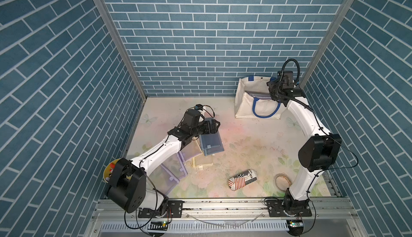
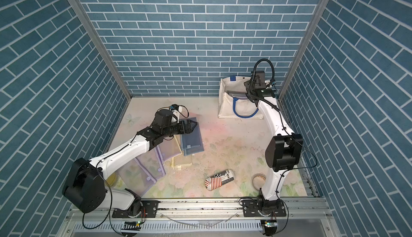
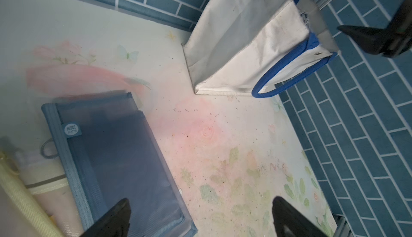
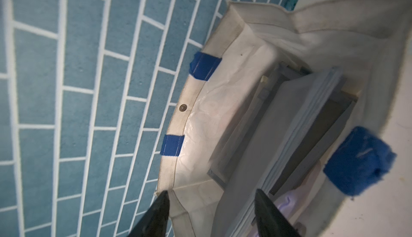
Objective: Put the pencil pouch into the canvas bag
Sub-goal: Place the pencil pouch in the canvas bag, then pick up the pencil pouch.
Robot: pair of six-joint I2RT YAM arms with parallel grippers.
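We see an off-white canvas bag [image 1: 245, 108] with royal-blue handles [image 3: 257, 92], holding a grey pencil pouch [image 4: 296, 140]. The walls [image 1: 200, 35] are teal bricks lined in white, and the table [image 1: 245, 149] has pale pink-and-green flowers. One case [image 1: 243, 178] mixes black-and-white print with red stripes. Another pouch [image 1: 211, 143] is blue mesh.

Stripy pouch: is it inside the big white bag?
No, the striped pouch lies out on the table, well apart from the canvas bag.

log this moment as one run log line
right gripper: open, above canvas bag | pencil pouch: inside bag | left gripper: open, over blue mesh pouch on table
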